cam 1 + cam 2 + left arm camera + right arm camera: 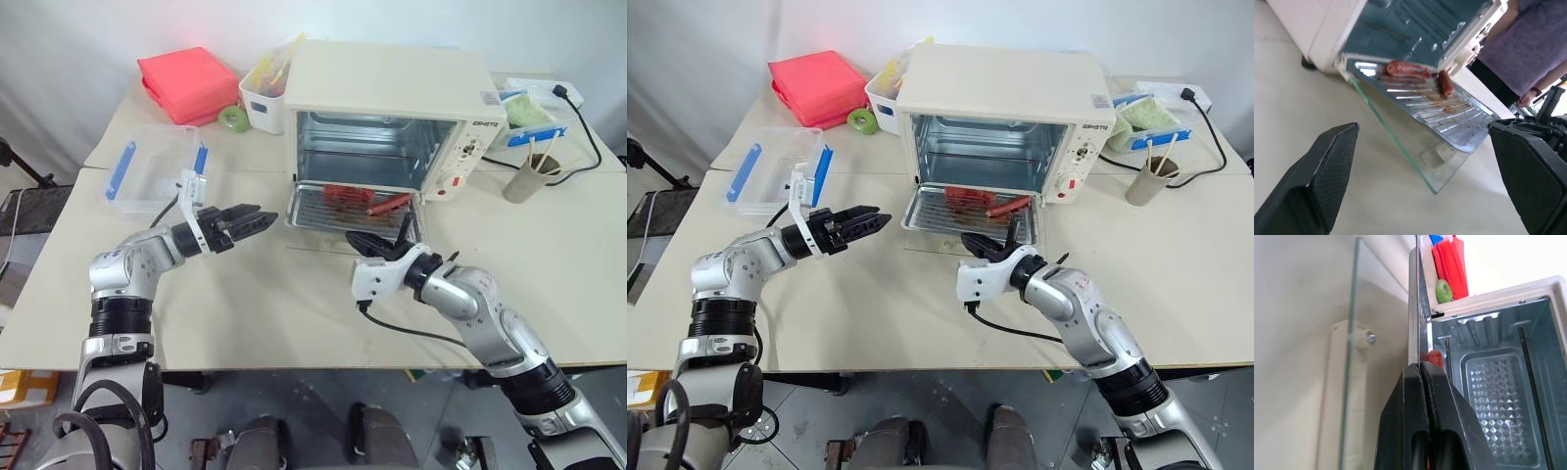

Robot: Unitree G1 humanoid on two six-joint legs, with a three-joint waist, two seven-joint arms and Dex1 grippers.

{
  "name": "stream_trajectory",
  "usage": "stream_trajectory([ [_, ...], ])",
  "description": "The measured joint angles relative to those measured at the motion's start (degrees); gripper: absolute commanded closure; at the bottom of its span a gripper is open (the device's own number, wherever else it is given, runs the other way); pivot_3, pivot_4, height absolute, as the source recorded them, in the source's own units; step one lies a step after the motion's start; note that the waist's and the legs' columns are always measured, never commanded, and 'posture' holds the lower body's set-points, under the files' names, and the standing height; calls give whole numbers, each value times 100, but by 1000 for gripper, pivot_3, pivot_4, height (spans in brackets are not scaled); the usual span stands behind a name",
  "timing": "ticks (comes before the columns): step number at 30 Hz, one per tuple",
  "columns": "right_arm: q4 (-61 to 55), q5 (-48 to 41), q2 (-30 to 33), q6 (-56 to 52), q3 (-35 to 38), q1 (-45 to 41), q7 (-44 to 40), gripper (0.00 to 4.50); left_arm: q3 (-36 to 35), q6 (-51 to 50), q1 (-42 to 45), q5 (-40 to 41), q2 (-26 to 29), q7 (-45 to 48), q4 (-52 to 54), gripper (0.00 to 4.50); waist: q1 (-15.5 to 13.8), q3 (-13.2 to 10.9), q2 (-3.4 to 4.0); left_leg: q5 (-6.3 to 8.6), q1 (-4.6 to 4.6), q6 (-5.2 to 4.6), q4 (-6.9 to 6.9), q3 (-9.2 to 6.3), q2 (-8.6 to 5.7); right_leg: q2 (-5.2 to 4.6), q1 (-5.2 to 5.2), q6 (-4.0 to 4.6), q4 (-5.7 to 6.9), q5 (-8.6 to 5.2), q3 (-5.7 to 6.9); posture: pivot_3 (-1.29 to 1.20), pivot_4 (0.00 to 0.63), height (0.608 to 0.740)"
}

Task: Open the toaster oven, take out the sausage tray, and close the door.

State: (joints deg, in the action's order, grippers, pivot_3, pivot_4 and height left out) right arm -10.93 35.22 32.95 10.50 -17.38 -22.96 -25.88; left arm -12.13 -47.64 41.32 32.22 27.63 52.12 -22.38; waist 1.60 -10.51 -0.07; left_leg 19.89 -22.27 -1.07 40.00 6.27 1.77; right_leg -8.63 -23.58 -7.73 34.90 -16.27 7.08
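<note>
Nearby, clear box [157, 166], red pouch [188, 84], paper cup [529, 178]

The table [294, 323] bears the toaster oven [392, 98], a clear box [152, 166], perhaps a cup [526, 179].

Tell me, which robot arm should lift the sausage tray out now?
Probably the right. Its tool is shut at the sausage tray's front edge, seemingly already pinching it, with the tray slid out over the open door. The left tool is open, beside the tray but apart from it.
</note>
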Motion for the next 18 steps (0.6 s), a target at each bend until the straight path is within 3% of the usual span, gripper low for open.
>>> stream_trajectory([
  [2,65,132,69,316,0,43,215,4491,-128,-775,23,234,0,-267,-15,0,1,0,0,0,2,0,0,0,1,0,0,0,1,0,-3,0,150,740],
  [5,121,160,74,423,0,67,290,4491,-157,-1114,68,304,12,-383,-30,0,1,0,0,0,2,0,0,0,1,1,0,0,1,0,-3,0,150,740],
  [10,208,191,78,777,-1,147,416,4491,-468,-3024,493,610,190,-905,-331,0,-2,0,0,0,4,0,1,0,-1,0,0,0,4,0,-10,0,150,740],
  [18,202,158,80,1097,-25,412,407,4491,-1327,-3687,812,692,-143,-1685,-779,0,-1,2,-5,0,7,0,3,0,-3,0,2,0,8,0,-16,0,150,740],
])
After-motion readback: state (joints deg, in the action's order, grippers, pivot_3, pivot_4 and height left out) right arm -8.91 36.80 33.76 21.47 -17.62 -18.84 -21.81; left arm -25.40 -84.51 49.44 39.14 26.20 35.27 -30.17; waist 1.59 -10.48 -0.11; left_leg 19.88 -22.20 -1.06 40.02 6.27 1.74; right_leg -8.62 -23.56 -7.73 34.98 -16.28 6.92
